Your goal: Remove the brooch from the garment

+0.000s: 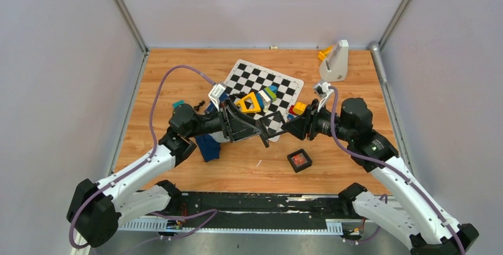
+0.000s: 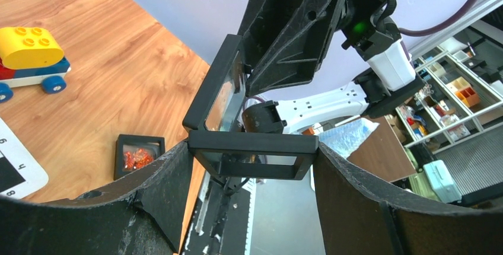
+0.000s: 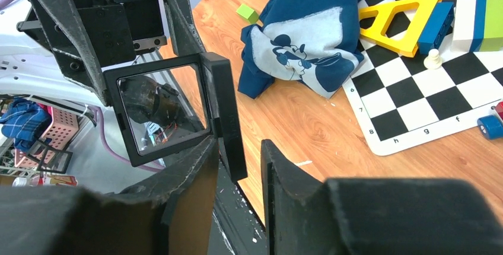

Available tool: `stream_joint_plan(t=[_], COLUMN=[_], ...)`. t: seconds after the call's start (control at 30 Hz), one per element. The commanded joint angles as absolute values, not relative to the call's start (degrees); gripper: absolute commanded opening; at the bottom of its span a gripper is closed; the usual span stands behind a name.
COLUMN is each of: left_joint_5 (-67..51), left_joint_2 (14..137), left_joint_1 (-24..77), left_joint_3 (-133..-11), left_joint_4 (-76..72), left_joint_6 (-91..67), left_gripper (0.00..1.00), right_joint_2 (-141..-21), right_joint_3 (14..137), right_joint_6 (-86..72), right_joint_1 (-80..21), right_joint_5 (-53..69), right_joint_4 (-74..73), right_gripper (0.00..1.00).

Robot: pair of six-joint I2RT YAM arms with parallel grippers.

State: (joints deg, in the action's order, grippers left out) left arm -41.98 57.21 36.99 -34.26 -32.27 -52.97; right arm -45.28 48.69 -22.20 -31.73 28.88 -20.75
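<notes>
The garment [image 3: 308, 29], a navy shirt with a grey-white print, lies crumpled on the wood by the mat; in the top view it [image 1: 207, 147] is partly under my left arm. No pin shows on it. An orange-red bit that looks like the brooch [image 1: 300, 159] [image 2: 137, 159] rests in a small black box [image 2: 140, 140] on the table. My left gripper [image 2: 252, 148] [image 1: 261, 131] is shut on one half of an opened black frame case [image 2: 273, 143]. My right gripper [image 3: 240, 148] [image 1: 282, 129] straddles the other half [image 3: 228, 112] edge-on, with a gap at one finger.
A checkered mat [image 1: 261, 83] carries a yellow triangle block [image 1: 250, 102], coloured blocks and chess pieces. A toy car [image 2: 29, 53] sits near it, and a green cube [image 3: 247, 13] lies beyond the shirt. A white stand [image 1: 337, 61] is at the back right.
</notes>
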Motion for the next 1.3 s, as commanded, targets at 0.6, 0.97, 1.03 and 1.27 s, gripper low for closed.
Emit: stream_joint_plan(t=[0.6, 0.97, 1.03, 1.27], left_joint_5=[-23.3, -8.6, -4.6, -1.1], left_joint_2=[51.1, 57.2, 58.4, 62.9], left_joint_1=[37.0, 38.9, 39.7, 42.2], left_joint_3=[-39.3, -41.9, -42.2, -40.6], left_joint_4=[-2.8, 6.6, 7.9, 1.6], left_joint_6=[-35.3, -34.7, -35.6, -38.9], left_gripper=[1.00, 1.00, 0.99, 0.82], right_joint_2=[-48.7, -60.1, -62.6, -69.5], right_joint_3=[52.5, 54.3, 54.9, 56.8], right_joint_6=[-18.3, -20.6, -21.1, -22.0], right_joint_1=[-31.4, -34.0, -35.5, -40.5], right_joint_5=[22.9, 8.1, 2.3, -9.5], right_joint_4=[-28.9, -31.1, -31.9, -33.1], right_gripper=[0.00, 0.00, 0.00, 0.00])
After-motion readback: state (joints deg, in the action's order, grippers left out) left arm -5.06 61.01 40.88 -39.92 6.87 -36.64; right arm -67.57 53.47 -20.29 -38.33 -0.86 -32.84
